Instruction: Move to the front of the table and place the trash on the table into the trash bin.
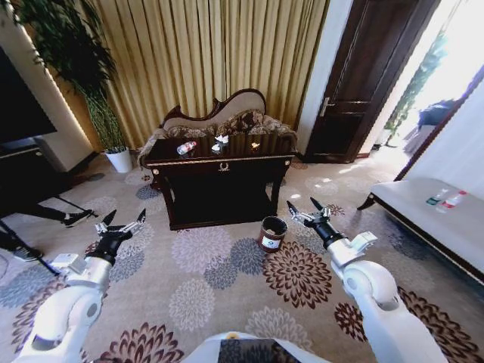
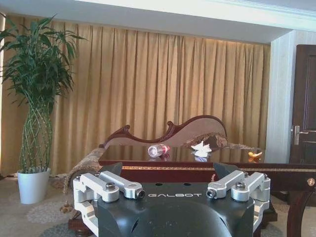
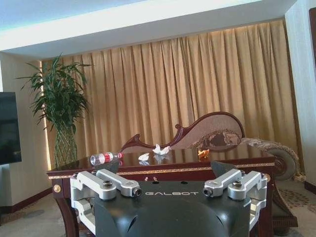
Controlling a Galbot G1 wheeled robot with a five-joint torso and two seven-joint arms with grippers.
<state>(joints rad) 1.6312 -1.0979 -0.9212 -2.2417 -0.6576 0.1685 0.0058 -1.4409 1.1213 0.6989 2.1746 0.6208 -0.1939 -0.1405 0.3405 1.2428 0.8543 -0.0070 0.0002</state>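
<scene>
Trash lies on the desk (image 1: 219, 162) at 12 o'clock: a bottle (image 1: 186, 147) toward its left end, paper wads (image 1: 220, 141) mid-top, a wrapper scrap (image 1: 255, 145) to their right. On the carpet at the desk's front right corner stands the bin (image 1: 272, 234). Left gripper (image 1: 121, 224) at 9 o'clock and right gripper (image 1: 306, 209) at 3 o'clock hover low, both spread wide and holding nothing.

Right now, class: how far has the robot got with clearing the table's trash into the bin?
Done: nothing binned yet. The bottle, paper wads and wrapper scrap lie on the table. In hand: nothing; left gripper and right gripper are open, short of the table. Left: approach, then carry each piece to the trash bin.
</scene>
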